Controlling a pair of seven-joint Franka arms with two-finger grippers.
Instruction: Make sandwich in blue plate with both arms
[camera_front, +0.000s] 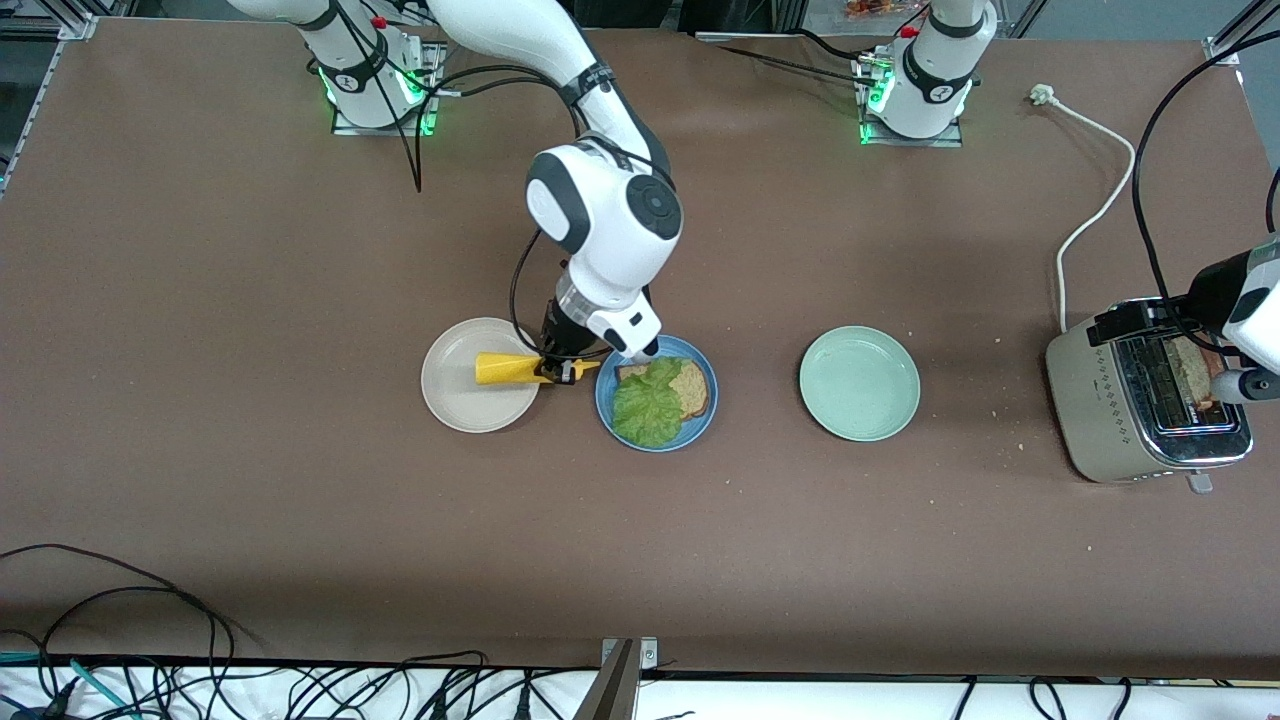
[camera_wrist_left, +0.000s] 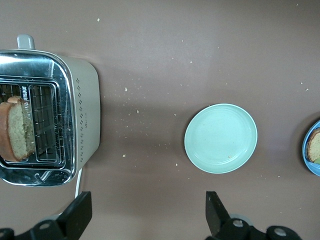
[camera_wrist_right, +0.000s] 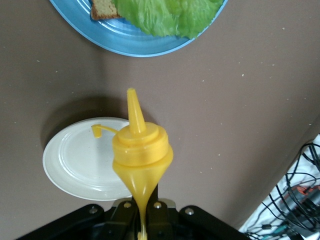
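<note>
- The right end effector (camera_front: 567, 368) is clamped shut on a yellow plastic squeeze bottle (camera_front: 520, 368) with a cone nozzle, held lying sideways over the gap between the round beige plate (camera_front: 470, 400) and the round matte blue plate (camera_front: 700, 420); the nozzle points toward the blue plate.
- On the blue plate lies one brown wholegrain bread slice (camera_front: 692, 386) with a crinkled green lettuce leaf (camera_front: 646, 404) on top: the sandwich is about half built.
- Judged from this, sauce and the top slice are yet to come.
- The left end effector (camera_wrist_left: 145, 220) hangs with its fingers spread wide and empty, above the silver metal toaster (camera_front: 1100, 420) at the left arm's end of the counter.
- A second brown bread slice (camera_wrist_left: 14, 131) stands in a toaster slot.
- Between the blue plate and the toaster sits a bare pale green round plate (camera_front: 859, 383).
- The brown counter (camera_front: 300, 520) carries scattered crumbs near the toaster; a white power cord (camera_front: 1090, 210) trails from it, and dark cables hang along the counter edge nearest the front camera.
</note>
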